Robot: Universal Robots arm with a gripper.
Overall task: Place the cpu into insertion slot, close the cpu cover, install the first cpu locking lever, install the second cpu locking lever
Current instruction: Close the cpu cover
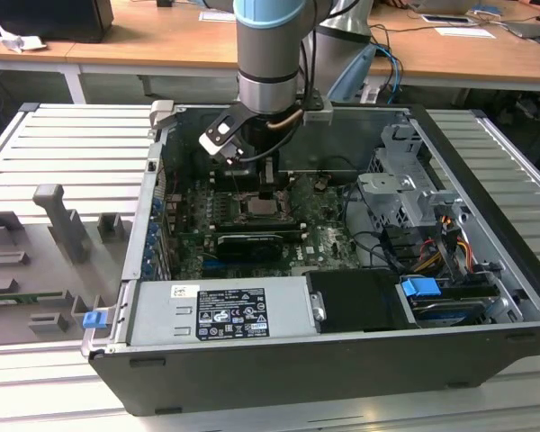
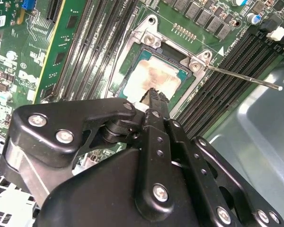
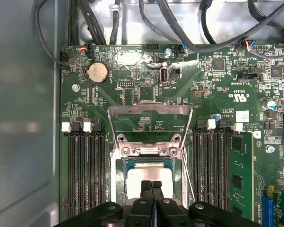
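The cpu (image 2: pixel 154 78) (image 3: pixel 149 171), with its silvery-beige top, lies flat in the insertion slot (image 2: pixel 132 56) (image 3: pixel 117 184) on the green board. The cpu cover (image 3: pixel 149 110), a silver frame with a central window, stands swung open at the hinge side of the slot. A thin metal locking lever (image 2: pixel 241 78) sticks out free beside the slot. My gripper (image 2: pixel 154 93) (image 3: pixel 151 184) (image 1: pixel 268 187) hovers just over the cpu, its two black fingers pressed together with nothing between them. In the exterior view the slot (image 1: pixel 268 210) sits right under the fingers.
The board sits inside an open computer case (image 1: pixel 486 135). Black memory slots (image 3: pixel 85 170) (image 3: pixel 213 165) flank the slot. A long black card (image 1: pixel 250 243), a power supply (image 1: pixel 225 310), a drive cage (image 1: pixel 405 193) and cables (image 3: pixel 180 23) crowd the case.
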